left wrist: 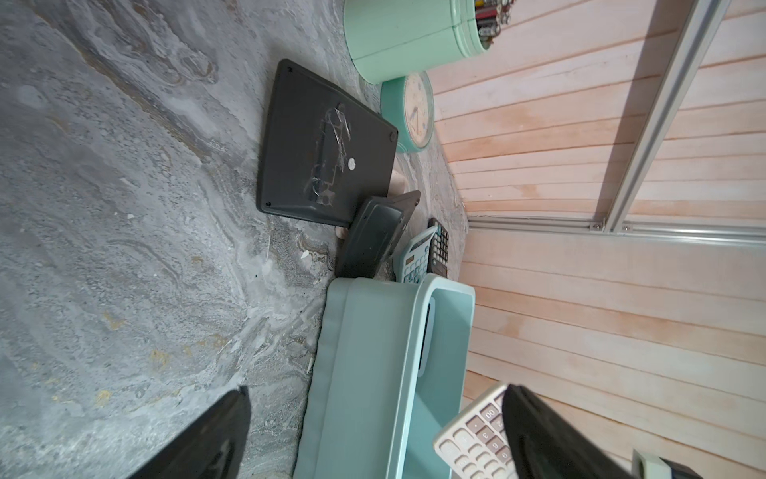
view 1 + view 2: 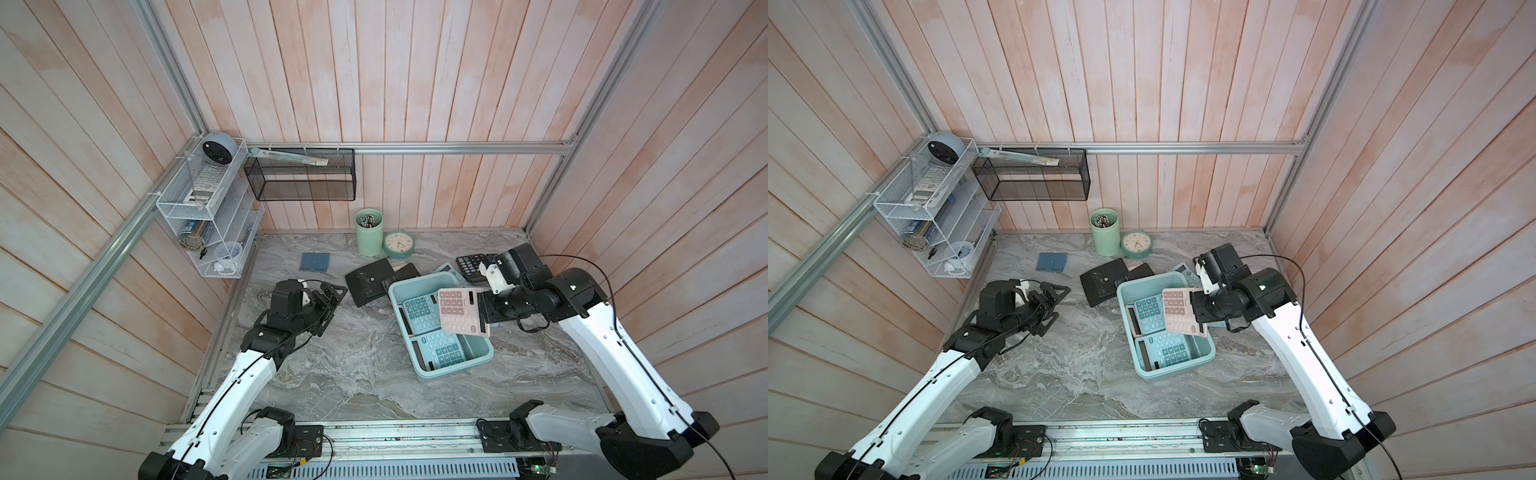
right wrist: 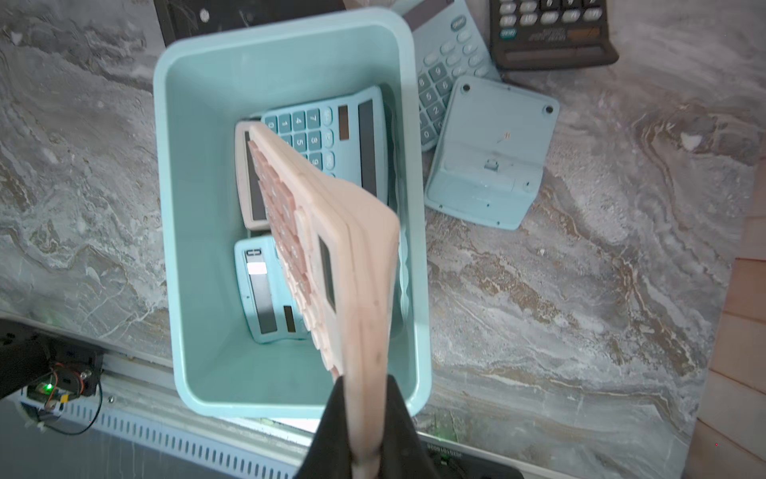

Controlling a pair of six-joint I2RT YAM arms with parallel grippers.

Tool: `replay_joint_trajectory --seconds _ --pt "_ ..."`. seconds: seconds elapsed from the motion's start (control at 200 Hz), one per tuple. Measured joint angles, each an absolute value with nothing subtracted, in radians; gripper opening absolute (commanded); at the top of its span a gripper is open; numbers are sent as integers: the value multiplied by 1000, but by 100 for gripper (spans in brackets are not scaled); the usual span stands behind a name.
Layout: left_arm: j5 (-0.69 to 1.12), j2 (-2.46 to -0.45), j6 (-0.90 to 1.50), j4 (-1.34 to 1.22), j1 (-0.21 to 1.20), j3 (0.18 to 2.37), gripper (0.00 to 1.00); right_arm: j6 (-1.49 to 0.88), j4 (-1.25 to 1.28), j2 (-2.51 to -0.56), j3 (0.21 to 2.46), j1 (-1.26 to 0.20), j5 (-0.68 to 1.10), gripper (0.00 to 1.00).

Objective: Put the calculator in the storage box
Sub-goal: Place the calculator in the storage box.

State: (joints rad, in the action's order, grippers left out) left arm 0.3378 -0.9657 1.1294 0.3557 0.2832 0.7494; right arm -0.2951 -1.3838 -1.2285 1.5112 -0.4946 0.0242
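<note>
The right claw (image 3: 364, 390) is pinching the pink calculator (image 2: 459, 311) by one edge and holding it tilted just above the box (image 2: 457, 368), likely so it slides in over the teal calculators (image 2: 419, 311) lying inside. The left claw (image 2: 330, 309) is hanging wide open over the tabletop (image 2: 353, 374), well apart, out of the way.

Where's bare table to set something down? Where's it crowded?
Free: marble between the left pincer and the storage box, and the strip from box to front rail. Crowded: calculators behind the box; right pincer holds pink calculator above it.
</note>
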Motion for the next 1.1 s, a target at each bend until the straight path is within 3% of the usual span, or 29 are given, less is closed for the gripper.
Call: replay_joint_trajectory --seconds 0.255,0.655,0.925,1.1 --pt "308 -1009 1105 314 336 711 100 -250 -1489 -1339 1499 -482 142 0" --pt "294 -1031 1099 291 356 706 100 -177 -1450 -1590 1457 -485 283 0" --pt "286 -1065 1094 290 358 706 100 -173 -1445 -1599 1441 -490 248 27" --pt "283 -1073 1091 291 360 706 100 -174 -1484 -1599 1441 -490 170 39"
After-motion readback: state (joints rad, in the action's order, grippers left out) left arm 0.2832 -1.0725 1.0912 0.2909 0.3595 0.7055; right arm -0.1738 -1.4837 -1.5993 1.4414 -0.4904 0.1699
